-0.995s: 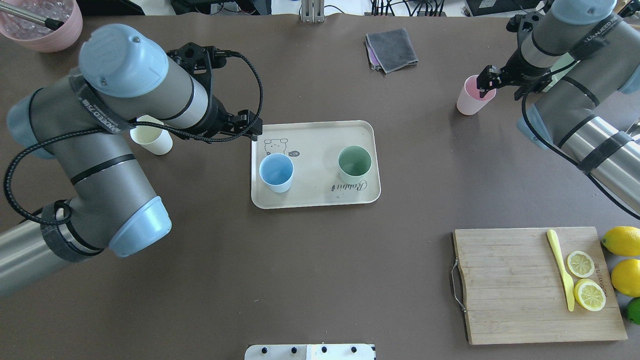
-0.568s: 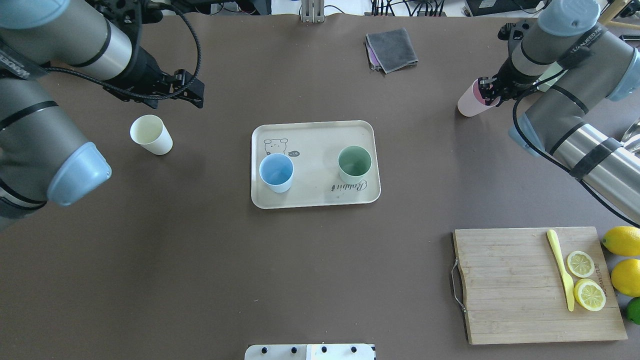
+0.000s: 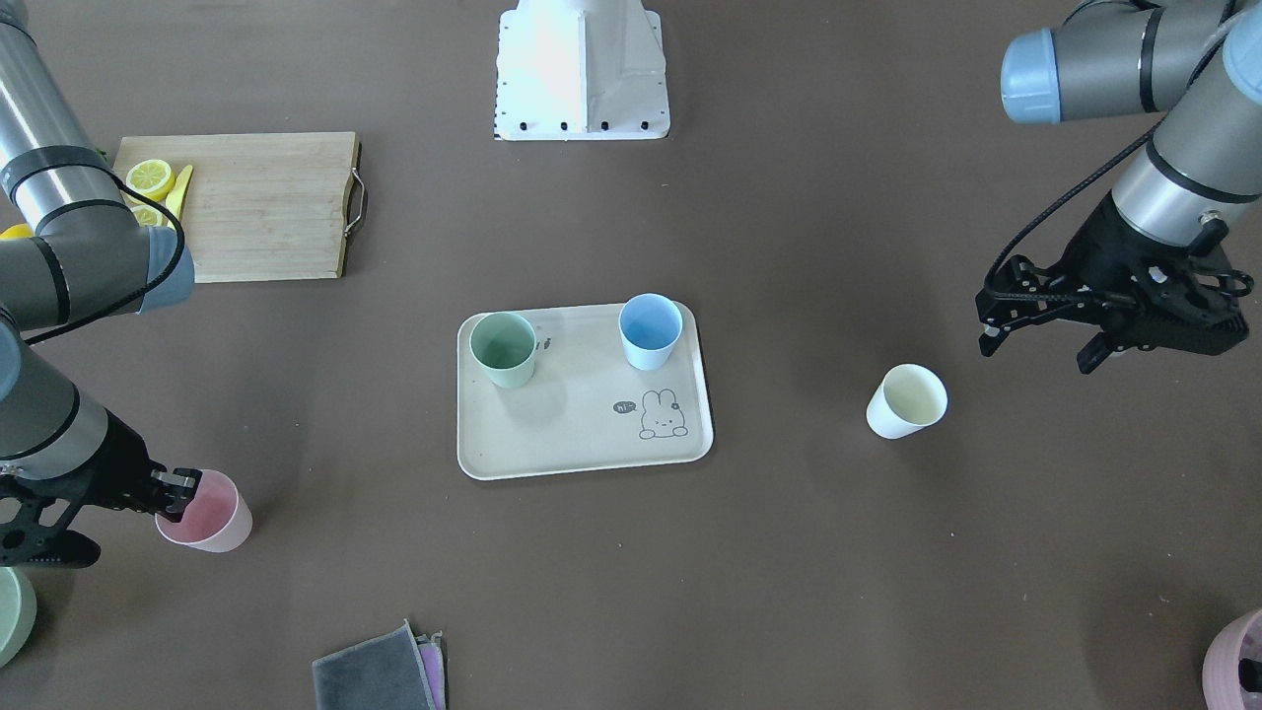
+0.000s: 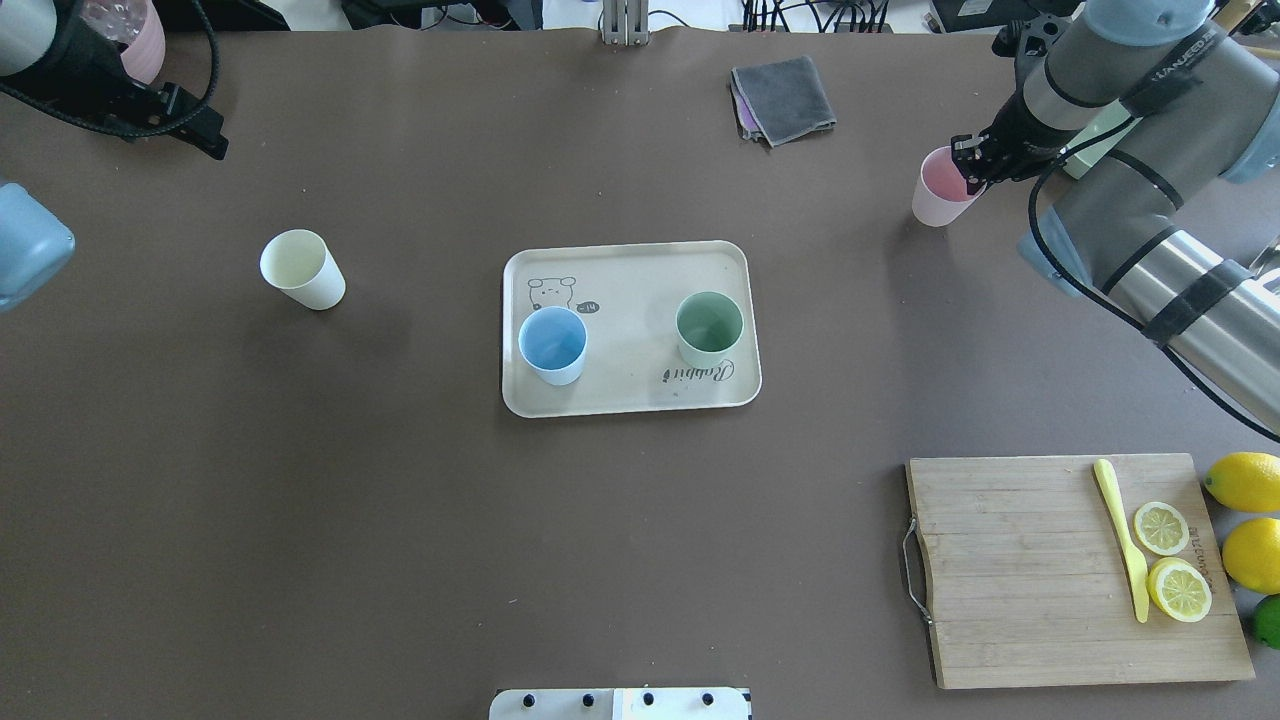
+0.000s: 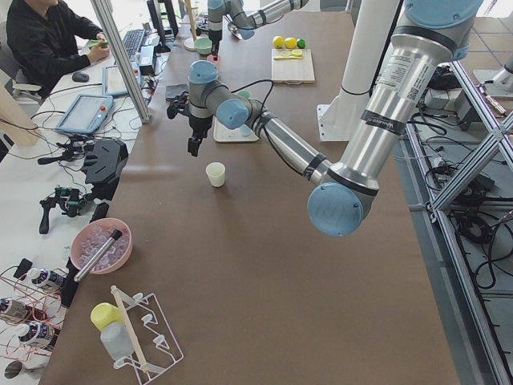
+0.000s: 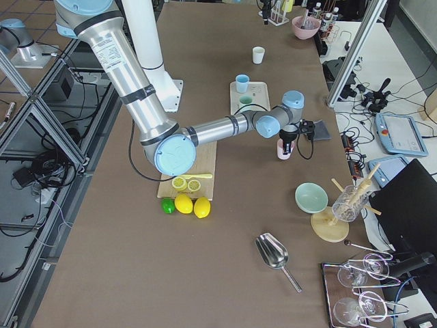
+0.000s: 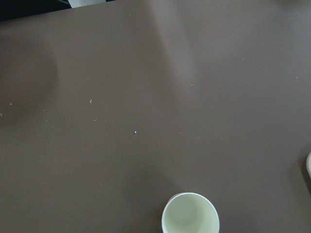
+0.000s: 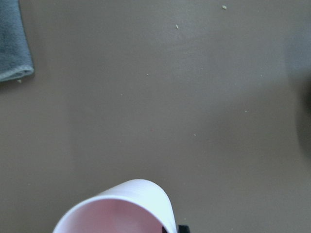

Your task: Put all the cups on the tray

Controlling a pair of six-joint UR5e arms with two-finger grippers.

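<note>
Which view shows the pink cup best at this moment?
Exterior front-facing: the whole pink cup shows, rim and wall, with the right gripper gripping its rim. Overhead shows it too, the arm crowding its rim. Right wrist catches only part of it; exterior right shows it small; left wrist misses it.

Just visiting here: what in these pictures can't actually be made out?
What is in the pink bowl: overhead view, the left arm covers most of it.
Lower half of the cream cup: left wrist view, cut by the bottom edge.
The lime: overhead view, cut by the right edge.
</note>
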